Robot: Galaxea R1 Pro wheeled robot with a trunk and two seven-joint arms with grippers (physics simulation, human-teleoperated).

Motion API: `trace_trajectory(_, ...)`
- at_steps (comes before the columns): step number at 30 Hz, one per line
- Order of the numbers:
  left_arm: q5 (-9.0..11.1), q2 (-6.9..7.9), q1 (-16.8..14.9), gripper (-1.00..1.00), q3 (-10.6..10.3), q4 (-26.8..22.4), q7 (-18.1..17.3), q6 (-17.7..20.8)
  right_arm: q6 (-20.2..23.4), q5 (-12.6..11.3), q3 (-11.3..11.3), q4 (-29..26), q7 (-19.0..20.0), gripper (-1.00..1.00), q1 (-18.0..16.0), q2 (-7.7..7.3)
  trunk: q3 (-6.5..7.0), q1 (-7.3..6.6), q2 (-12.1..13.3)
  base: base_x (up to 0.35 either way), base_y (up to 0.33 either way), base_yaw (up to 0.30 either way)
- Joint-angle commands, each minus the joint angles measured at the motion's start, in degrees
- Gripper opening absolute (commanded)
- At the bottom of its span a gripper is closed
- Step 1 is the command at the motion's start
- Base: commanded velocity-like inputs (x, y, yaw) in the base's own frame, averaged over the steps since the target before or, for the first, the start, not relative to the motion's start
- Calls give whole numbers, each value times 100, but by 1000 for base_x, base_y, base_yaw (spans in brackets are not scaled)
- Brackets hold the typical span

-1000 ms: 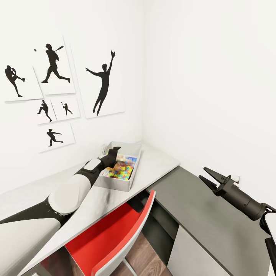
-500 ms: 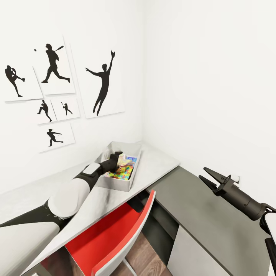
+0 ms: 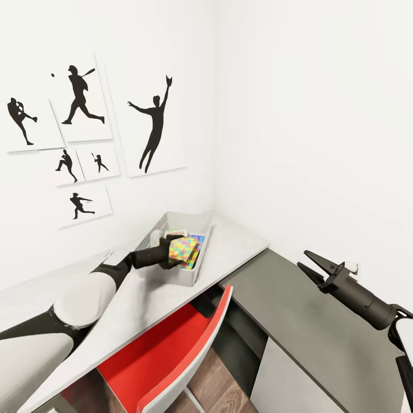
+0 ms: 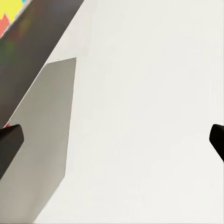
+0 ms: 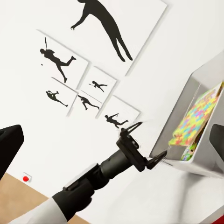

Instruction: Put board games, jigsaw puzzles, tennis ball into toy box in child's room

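Note:
The light grey toy box [image 3: 179, 278] stands on the table [image 3: 232, 246] in the corner. A jigsaw puzzle [image 3: 183, 248] leans tilted inside it against the near wall, over other colourful flat toys [image 3: 198, 238]. My left gripper [image 3: 171, 253] is open at the box's near rim, just beside the puzzle and holding nothing. From the right wrist view, the left gripper [image 5: 147, 142] has its fingers spread by the toy box [image 5: 205, 161], and the puzzle [image 5: 198, 119] stands up on edge. My right gripper [image 3: 304, 260] hangs open over the dark grey cabinet, far from the box.
A red chair [image 3: 166, 355] is tucked under the table's front edge. The low dark grey cabinet [image 3: 298, 315] runs along the right wall. Baseball silhouette prints [image 3: 86, 115] hang above the table. A small red dot [image 5: 26, 178] marks the wall.
My left gripper has pulled back out of the box toward its near rim and lowered. The puzzle, held in my left gripper before, now leans up on edge. The right arm has not moved.

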Motion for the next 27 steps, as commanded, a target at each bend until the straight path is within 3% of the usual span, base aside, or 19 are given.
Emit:
trace_trajectory(1, -64, 70, -3, 100, 35, -12, -111, 115, 29, 16, -8, 1, 25, 100, -6, 0, -7, 1, -5, 0, 0, 0)
trace_trajectory(5, -65, 297, -3, 100, 36, -10, -332, 345, 29, 17, -9, 1, 25, 100, -5, 0, -7, 1, -5, 0, 0, 0)
trace_trajectory(15, -94, 1276, -3, 100, -59, 4, -823, 408, 29, 19, -2, 1, 25, 100, -6, 0, -7, 1, -5, 0, 0, 0)
trace_trajectory(20, -99, 1721, -16, 100, -560, -11, -1254, 408, 29, 21, 0, 1, 25, 100, -6, 0, -7, 1, -5, 0, 0, 0)
trace_trajectory(27, -106, 2350, -20, 100, -1433, -21, -2585, 408, 29, 26, 0, 1, 25, 100, -5, 0, -7, 1, -5, 0, 0, 0)
